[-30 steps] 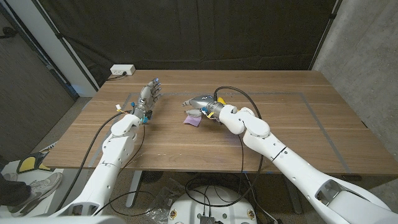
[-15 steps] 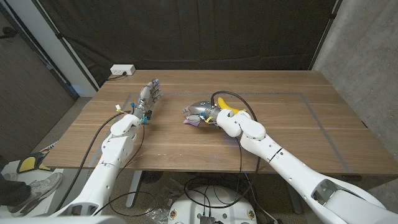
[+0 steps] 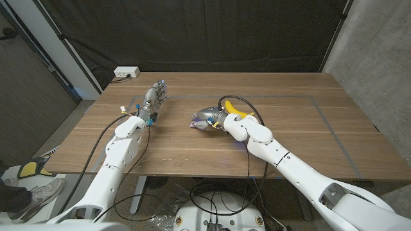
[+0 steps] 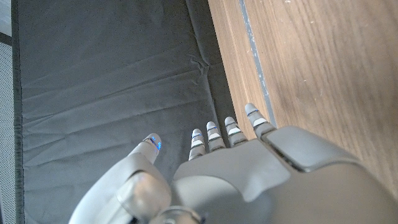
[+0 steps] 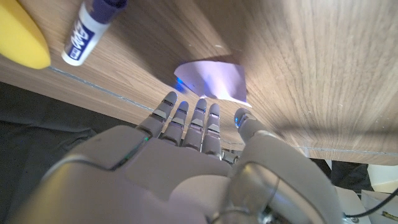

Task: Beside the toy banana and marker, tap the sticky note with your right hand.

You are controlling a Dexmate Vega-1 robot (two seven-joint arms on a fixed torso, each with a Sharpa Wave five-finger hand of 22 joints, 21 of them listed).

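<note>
**A:** Going from the left, what was the left hand (image 3: pixel 154 97) doing?

**B:** Nothing for the task. It stood near the left edge of the desk (image 3: pixel 321 138), toward the far side, fingers apart and straight, holding nothing. Its wrist view showed bare wood and the dark curtain (image 4: pixel 93 74) beyond.

**A:** And toward the middle?

**B:** The right hand (image 3: pixel 209 117) was over the sticky note (image 5: pixel 214 79), a pale purple square lying about mid-desk, somewhat toward the near edge. In the head view only a sliver of purple showed at the hand's left side. The fingers were stretched out side by side, slightly parted, gripping nothing, with the tips at the note's near border in the right wrist view.

**A:** Touching it?

**B:** I could not tell. The fingertips (image 5: pixel 198 107) looked very close to the paper or just on it, so I judged this to be the tap itself, or the instant around contact.

**A:** The banana and marker?

**B:** The banana (image 3: pixel 236 109) lay just to the right of the hand; the marker (image 5: pixel 92 26) lay beside it, apart from the note.

**A:** What did the next move call for?

**B:** If contact had not happened, a short press straight down on the paper; then a clean lift, without dragging the note or sweeping sideways into the marker.
</note>
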